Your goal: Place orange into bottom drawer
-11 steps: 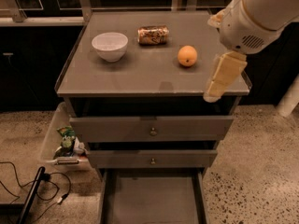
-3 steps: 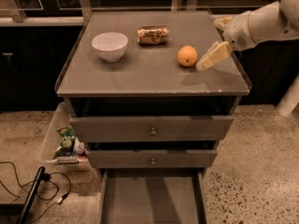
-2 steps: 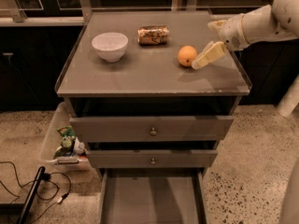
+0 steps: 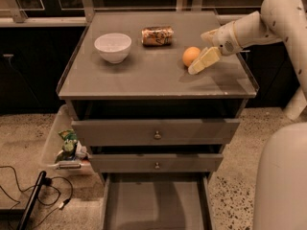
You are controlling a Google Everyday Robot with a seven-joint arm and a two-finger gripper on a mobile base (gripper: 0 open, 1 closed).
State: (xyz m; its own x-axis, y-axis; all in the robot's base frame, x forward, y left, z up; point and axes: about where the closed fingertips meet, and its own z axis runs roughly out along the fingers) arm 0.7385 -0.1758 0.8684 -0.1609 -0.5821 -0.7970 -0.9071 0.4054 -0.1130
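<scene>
The orange (image 4: 191, 55) sits on the cabinet top (image 4: 144, 73), right of centre. My gripper (image 4: 202, 61) reaches in from the right and lies just right of the orange, touching or nearly touching it, low over the top. The bottom drawer (image 4: 156, 202) is pulled out at the foot of the cabinet; its grey floor is bare.
A white bowl (image 4: 112, 47) stands at the left of the top and a brown-gold can (image 4: 157, 35) lies at the back. Two upper drawers (image 4: 156, 132) with brass knobs are shut. A plastic bin (image 4: 64, 147) and cables (image 4: 33, 195) lie on the floor at left.
My gripper has moved down and left from the cabinet's right edge, closing in on the orange's right side. The orange has not moved.
</scene>
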